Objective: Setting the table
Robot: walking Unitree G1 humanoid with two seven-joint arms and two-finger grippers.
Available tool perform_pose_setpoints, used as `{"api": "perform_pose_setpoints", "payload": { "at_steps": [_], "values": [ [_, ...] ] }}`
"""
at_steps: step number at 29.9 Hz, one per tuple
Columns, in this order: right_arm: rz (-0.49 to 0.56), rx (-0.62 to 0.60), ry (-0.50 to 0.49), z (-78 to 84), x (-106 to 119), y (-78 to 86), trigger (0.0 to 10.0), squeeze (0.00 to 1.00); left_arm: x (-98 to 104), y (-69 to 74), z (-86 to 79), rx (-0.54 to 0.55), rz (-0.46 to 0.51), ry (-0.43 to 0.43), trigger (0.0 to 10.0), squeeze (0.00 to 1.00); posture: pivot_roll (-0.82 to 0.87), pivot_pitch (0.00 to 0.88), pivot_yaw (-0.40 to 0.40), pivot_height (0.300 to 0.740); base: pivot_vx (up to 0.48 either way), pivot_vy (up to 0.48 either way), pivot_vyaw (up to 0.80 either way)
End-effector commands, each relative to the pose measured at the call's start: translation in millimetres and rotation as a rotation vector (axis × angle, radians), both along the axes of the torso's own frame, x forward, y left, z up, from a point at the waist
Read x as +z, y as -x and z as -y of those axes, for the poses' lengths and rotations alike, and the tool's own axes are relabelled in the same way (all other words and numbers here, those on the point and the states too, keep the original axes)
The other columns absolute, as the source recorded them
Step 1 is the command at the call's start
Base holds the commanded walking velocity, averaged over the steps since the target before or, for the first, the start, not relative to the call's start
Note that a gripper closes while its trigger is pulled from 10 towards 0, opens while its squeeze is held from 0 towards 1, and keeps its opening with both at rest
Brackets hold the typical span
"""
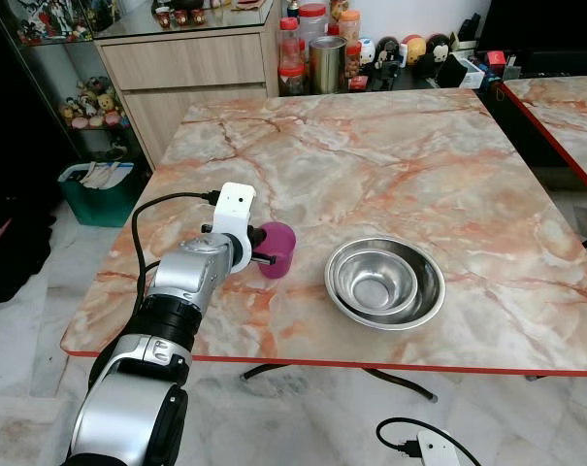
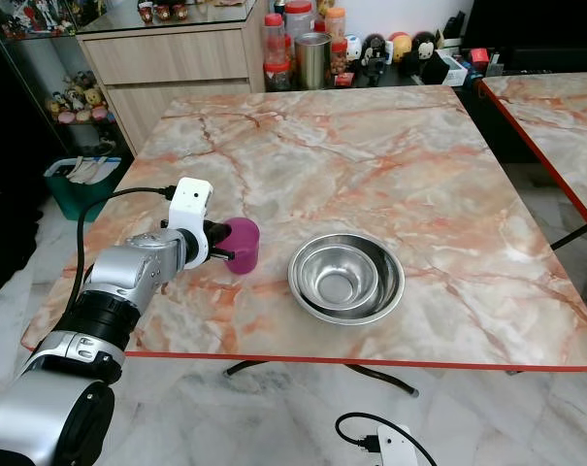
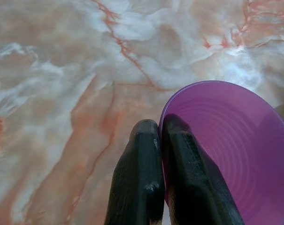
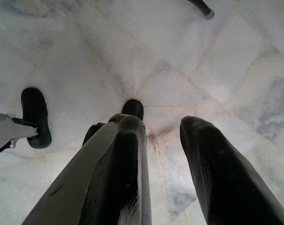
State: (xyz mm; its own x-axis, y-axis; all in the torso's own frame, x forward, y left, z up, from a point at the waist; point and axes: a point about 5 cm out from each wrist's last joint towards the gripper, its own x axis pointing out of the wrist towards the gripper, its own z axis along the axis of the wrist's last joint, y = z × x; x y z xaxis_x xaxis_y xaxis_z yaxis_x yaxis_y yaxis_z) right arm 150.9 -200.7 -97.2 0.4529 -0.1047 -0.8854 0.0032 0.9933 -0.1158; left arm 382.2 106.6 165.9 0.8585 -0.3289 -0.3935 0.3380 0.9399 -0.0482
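Note:
A purple plastic cup [image 1: 279,249] stands upright on the marble table [image 1: 400,155] near its front left. My left gripper [image 3: 160,125] is shut on the cup's rim, one finger inside and one outside; from the head it sits at the cup's left side [image 1: 260,252]. To the cup's right, apart from it, rests a steel bowl [image 1: 384,282] that looks like two stacked. My right gripper [image 4: 163,121] hangs open above the tiled floor with nothing between its fingers.
Jars and a metal canister [image 1: 325,60] stand on the sideboard beyond the table's far edge. A green bin [image 1: 97,190] is on the floor at the left. A second marble table [image 1: 565,107] stands at the right. The cable and white camera mount of my right wrist show below the front edge.

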Motion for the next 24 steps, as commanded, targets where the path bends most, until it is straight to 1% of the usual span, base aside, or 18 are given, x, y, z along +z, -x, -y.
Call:
{"api": "perform_pose_setpoints", "payload": {
  "at_steps": [1, 2, 3, 4, 6, 7, 12, 14, 16, 18, 20, 22, 24],
  "values": [
    [0.004, -0.004, -0.007, -2.8, 0.0, -1.0, 10.0, 0.0, 5.3, -2.3, -1.3, -0.003, -0.001, 0.002, 10.0, 0.63, 0.01, 0.032, 0.078, 0.74, 0.0, 0.0, 0.0],
    [0.004, -0.004, -0.007, -2.8, 0.0, -1.0, 10.0, 0.0, 5.3, -2.2, -1.2, -0.005, -0.002, 0.003, 10.0, 0.67, 0.01, 0.032, 0.078, 0.74, 0.0, 0.0, 0.0],
    [0.004, -0.003, -0.006, -2.7, 0.0, -1.0, 10.0, 0.0, 5.2, -1.9, -0.9, -0.007, -0.003, 0.004, 10.0, 0.9, 0.01, 0.032, 0.078, 0.74, 0.0, 0.0, 0.0],
    [0.004, -0.004, -0.006, -2.7, 0.0, -1.0, 10.0, 0.0, 5.1, -1.7, -0.7, -0.008, -0.004, 0.004, 10.0, 0.96, 0.01, 0.033, 0.078, 0.74, 0.0, 0.0, 0.0],
    [0.004, -0.005, -0.007, -2.7, 0.0, -1.0, 10.0, 0.0, 4.8, -1.5, -0.5, -0.01, -0.004, 0.004, 10.0, 0.96, 0.01, 0.033, 0.078, 0.74, 0.0, 0.0, 0.0],
    [0.004, -0.005, -0.007, -2.7, 0.0, -1.0, 10.0, 0.0, 4.7, -1.4, -0.2, -0.012, -0.004, 0.006, 10.0, 1.0, 0.01, 0.032, 0.078, 0.74, 0.0, 0.0, 0.0],
    [0.005, -0.005, -0.007, -2.6, 0.1, -1.2, 10.0, 0.0, 8.7, -2.5, -0.2, -0.005, 0.029, 0.019, 10.0, 1.0, 0.01, 0.032, 0.078, 0.74, 0.0, 0.0, 0.0],
    [0.005, -0.004, -0.006, -2.7, 0.1, -1.2, 10.0, 0.0, 17.5, -4.4, 0.3, 0.001, 0.093, 0.052, 10.0, 1.0, 0.01, 0.032, 0.077, 0.74, 0.0, 0.0, 0.0],
    [0.005, -0.004, -0.006, -2.6, 0.1, -1.2, 10.0, 0.0, 25.6, -5.8, -2.6, 0.033, 0.133, 0.07, 10.0, 1.0, 0.01, 0.032, 0.075, 0.74, 0.0, 0.0, 0.0],
    [0.005, -0.005, -0.007, -2.6, 0.1, -1.2, 10.0, 0.0, 28.9, -6.5, -5.1, 0.05, 0.15, 0.074, 10.0, 1.0, 0.01, 0.032, 0.075, 0.74, 0.0, 0.0, 0.0],
    [0.004, -0.004, -0.007, -2.4, 0.1, -1.1, 10.0, 0.0, 38.5, -6.5, -12.2, 0.087, 0.195, 0.108, 10.0, 0.0, 0.01, 0.033, 0.074, 0.74, 0.0, 0.0, 0.0],
    [0.004, -0.003, -0.006, -2.4, 0.1, -1.2, 10.0, 0.0, 44.0, -5.8, -17.5, 0.099, 0.228, 0.105, 10.0, 0.0, 0.01, 0.034, 0.072, 0.74, 0.0, 0.0, 0.0],
    [0.004, -0.001, -0.006, -2.4, 0.1, -1.3, 10.0, 0.0, 49.6, -5.4, -23.9, 0.127, 0.276, 0.121, 10.0, 0.0, 0.01, 0.035, 0.071, 0.74, 0.0, 0.0, 0.0]
  ]
}}
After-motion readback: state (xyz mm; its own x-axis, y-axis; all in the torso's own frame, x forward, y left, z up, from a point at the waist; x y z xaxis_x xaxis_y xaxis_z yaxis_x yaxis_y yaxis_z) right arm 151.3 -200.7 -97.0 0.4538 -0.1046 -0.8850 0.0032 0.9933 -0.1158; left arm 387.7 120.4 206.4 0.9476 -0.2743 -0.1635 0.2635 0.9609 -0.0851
